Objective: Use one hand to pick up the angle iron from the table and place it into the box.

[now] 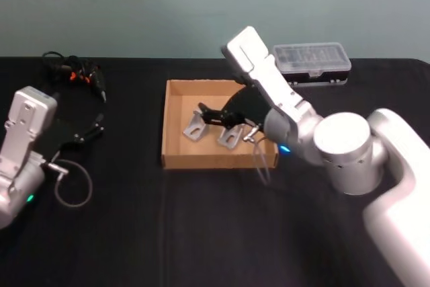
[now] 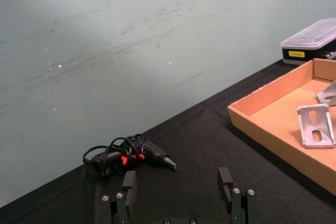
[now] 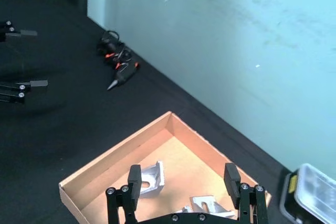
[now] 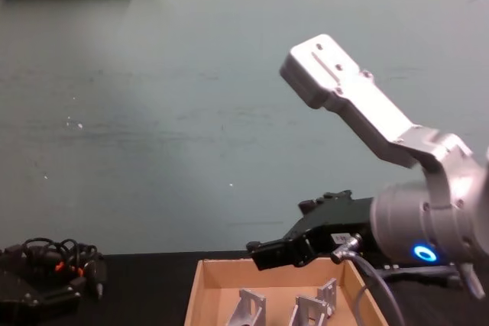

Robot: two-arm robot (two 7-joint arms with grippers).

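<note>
- Centrally in the head view, the box (image 1: 176, 126) is seen on the table (image 1: 134, 233), with three angle irons lying inside it: one angle iron (image 1: 195, 126) toward the box's left half and the other two to its right.
- The right gripper (image 1: 213, 115) is held over the box interior, above and between the brackets; in the right wrist view its fingers (image 3: 134, 180) are spread wide apart with nothing between them.
- In the chest view, the right gripper (image 4: 263, 253) is shown clear of the brackets, raised above the box's rim at lower centre.
- The left gripper (image 1: 94, 126) is parked at the left edge of the head view, well apart from the box; its fingers (image 2: 129, 183) are seen open and empty in the left wrist view.
- A corded tool (image 1: 84, 77) lies at the upper left of the table.
- A clear-lidded plastic case (image 1: 312, 63) is placed beyond the box, at the upper right.
</note>
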